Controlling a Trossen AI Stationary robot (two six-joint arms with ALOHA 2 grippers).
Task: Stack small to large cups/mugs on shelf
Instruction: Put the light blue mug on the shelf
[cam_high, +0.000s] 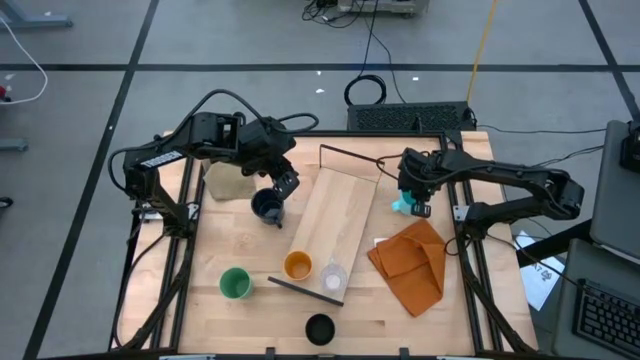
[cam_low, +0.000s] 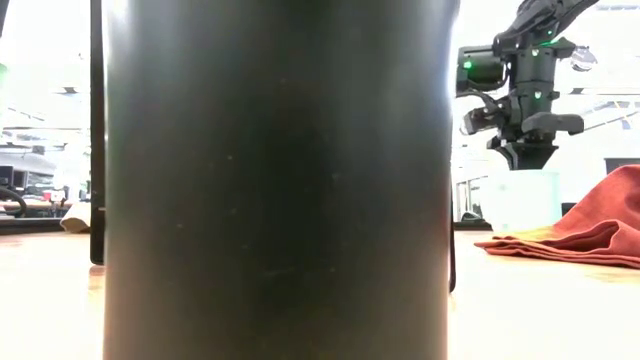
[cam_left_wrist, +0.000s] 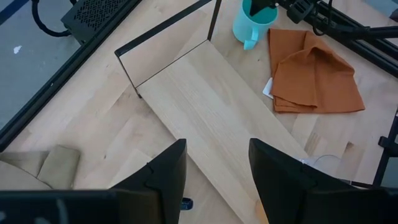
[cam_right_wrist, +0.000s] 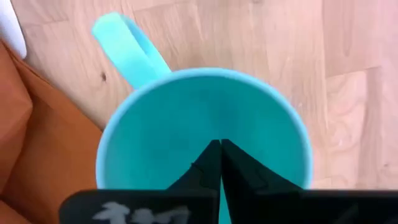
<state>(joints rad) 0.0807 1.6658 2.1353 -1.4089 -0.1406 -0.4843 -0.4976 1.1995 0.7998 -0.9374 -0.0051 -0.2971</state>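
Note:
The light-wood shelf (cam_high: 335, 225) lies slanted across the table's middle. An orange cup (cam_high: 298, 265) and a clear cup (cam_high: 333, 278) stand on its near end. The light-blue mug (cam_right_wrist: 205, 124) stands upright on the table to the right of the shelf's far end, and my right gripper (cam_right_wrist: 221, 149) reaches down into its mouth, shut. My left gripper (cam_left_wrist: 214, 149) hangs high over the left side, open, with the shelf's edge and bare table seen through the gap. The dark navy mug (cam_high: 267, 207) shows just below it. A green cup (cam_high: 235, 283) and a black cup (cam_high: 319, 328) stand near the front. My right gripper's shut fingers (cam_right_wrist: 208, 162) point down inside the light-blue mug's mouth, near the wall opposite the handle (cam_right_wrist: 127, 46). I cannot tell whether they touch the inner wall or the bottom. The mug stands on the table.
An orange cloth (cam_high: 412, 262) lies crumpled right of the shelf, close to the light-blue mug. A tan cloth (cam_high: 228, 180) lies at the far left. The black cup (cam_low: 280, 180) fills most of the low view. Dark upright strips (cam_high: 350, 155) stand at the shelf's ends.

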